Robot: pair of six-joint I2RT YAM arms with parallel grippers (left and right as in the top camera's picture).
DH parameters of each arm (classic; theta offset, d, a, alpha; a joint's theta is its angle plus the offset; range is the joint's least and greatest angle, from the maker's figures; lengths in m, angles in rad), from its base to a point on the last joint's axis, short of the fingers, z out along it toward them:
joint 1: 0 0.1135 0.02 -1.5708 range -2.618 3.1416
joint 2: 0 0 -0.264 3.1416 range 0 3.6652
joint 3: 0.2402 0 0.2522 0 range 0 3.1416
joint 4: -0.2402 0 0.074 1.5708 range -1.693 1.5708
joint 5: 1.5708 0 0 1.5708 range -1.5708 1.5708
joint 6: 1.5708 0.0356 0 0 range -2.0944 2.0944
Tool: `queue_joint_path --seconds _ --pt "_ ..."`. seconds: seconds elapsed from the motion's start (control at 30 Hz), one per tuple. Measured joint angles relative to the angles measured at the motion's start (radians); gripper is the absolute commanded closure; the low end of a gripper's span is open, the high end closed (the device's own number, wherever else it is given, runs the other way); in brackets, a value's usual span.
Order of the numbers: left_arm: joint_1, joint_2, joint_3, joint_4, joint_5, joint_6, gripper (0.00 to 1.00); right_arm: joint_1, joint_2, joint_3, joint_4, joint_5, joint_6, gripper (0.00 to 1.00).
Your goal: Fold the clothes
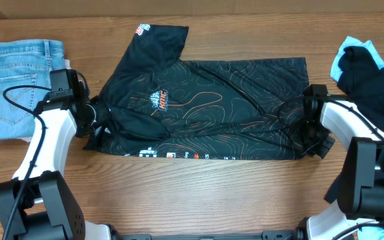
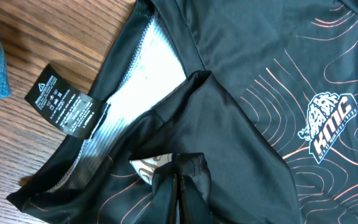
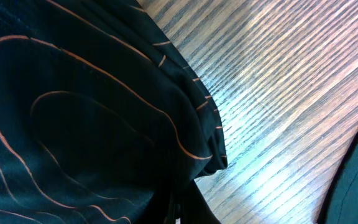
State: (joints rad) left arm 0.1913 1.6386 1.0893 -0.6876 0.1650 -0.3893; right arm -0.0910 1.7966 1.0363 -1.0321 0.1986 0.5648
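The clothes are one black jersey (image 1: 212, 107) with thin orange contour lines, lying spread across the middle of the table. One sleeve points to the back left. My left gripper (image 1: 100, 120) is at the jersey's left end, shut on a bunched fold near the collar. In the left wrist view the fingertips (image 2: 179, 196) pinch dark fabric, with the black care label (image 2: 67, 99) and the chest logo (image 2: 328, 124) ahead. My right gripper (image 1: 310, 127) is at the jersey's right edge. In the right wrist view it (image 3: 180, 214) is shut on the hem, mostly hidden by cloth.
Folded light-blue jeans (image 1: 19, 87) lie at the far left, close behind my left arm. A pile of plain black and light-blue garments (image 1: 372, 73) sits at the back right. Bare wooden table (image 3: 278, 93) shows beside the right hem.
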Motion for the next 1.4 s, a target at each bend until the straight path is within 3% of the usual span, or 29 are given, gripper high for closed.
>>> queue_joint_path --seconds 0.4,0.47,0.53,0.63,0.67,0.97,1.2,1.4 --pt "0.0 0.0 0.0 -0.018 -0.087 0.0 0.95 0.0 0.0 0.0 0.012 0.0 0.0 0.96" --pt "0.0 0.0 0.0 0.007 -0.102 -0.001 0.91 0.0 0.0 0.0 0.013 0.0 0.0 0.96" --pt "0.0 0.0 0.0 0.017 -0.111 0.001 0.74 0.0 0.0 0.0 0.016 0.0 0.0 0.95" --pt "0.0 0.0 0.0 0.001 -0.118 -0.007 0.74 0.0 0.0 0.0 0.017 0.0 0.0 0.93" --pt "0.0 0.0 0.0 -0.007 -0.12 -0.008 0.7 0.0 0.0 0.0 0.018 0.0 0.0 0.93" --pt "-0.001 0.0 0.0 -0.097 -0.13 -0.009 0.73 0.0 0.0 0.0 0.018 -0.002 0.0 0.92" --pt "-0.002 0.0 -0.029 -0.146 -0.251 -0.046 0.7 0.0 0.0 0.0 0.01 -0.012 0.0 0.91" --pt "-0.002 0.0 -0.077 -0.124 -0.295 -0.065 0.58 0.0 0.0 0.0 0.008 -0.012 0.0 0.91"
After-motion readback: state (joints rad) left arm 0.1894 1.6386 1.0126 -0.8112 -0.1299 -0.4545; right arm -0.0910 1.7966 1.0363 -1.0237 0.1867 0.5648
